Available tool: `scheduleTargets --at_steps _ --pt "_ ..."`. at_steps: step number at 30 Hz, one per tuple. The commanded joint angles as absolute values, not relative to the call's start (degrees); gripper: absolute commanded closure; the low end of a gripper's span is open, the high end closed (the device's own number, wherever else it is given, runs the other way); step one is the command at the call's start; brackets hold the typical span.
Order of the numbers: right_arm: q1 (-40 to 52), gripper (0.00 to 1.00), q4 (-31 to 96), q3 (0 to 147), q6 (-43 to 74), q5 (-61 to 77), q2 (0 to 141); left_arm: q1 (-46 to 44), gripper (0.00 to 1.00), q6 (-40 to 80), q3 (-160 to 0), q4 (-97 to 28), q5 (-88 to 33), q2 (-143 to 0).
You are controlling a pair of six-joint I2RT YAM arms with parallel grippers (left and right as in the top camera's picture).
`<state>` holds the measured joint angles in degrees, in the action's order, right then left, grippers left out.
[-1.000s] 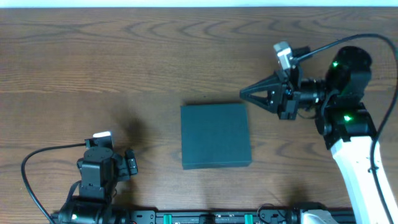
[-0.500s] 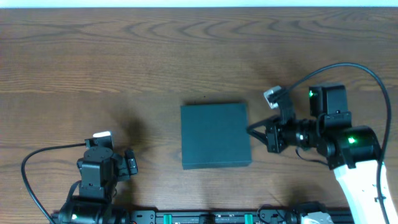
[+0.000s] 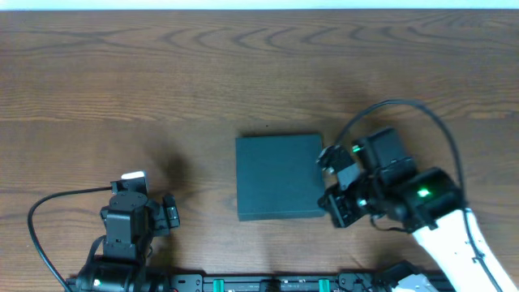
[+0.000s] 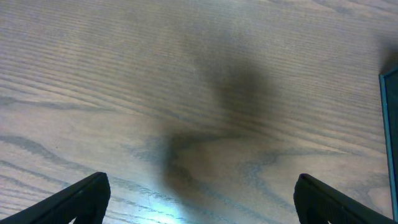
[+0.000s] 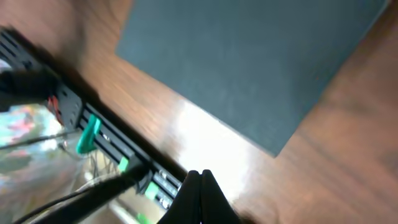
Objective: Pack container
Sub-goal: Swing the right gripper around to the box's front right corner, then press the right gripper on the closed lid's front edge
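Right gripper [image 5: 199, 177] pressed shut, container [image 3: 280, 187] just ahead of its tips. Lid looks closed: slide the tips under the lid edge and lift slowly. Left gripper [image 4: 199, 186] spread, container well off to its right.

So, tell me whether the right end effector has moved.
Yes: the right end effector pulled back from past the container's far right corner to its near right corner.
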<state>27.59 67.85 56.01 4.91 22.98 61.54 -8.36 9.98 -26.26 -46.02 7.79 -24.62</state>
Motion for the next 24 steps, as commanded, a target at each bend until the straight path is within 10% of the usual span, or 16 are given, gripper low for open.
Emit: scheduleTargets --at_steps 1,24 --pt "33.67 0.99 67.31 51.96 15.27 19.31 62.72 -8.16 0.05 8.80 -26.28 -45.91 8.54 -24.36" --pt "55.72 0.98 40.47 40.69 43.51 4.27 76.75 -8.16 0.05 8.80 -26.28 -45.91 8.54 -24.36"
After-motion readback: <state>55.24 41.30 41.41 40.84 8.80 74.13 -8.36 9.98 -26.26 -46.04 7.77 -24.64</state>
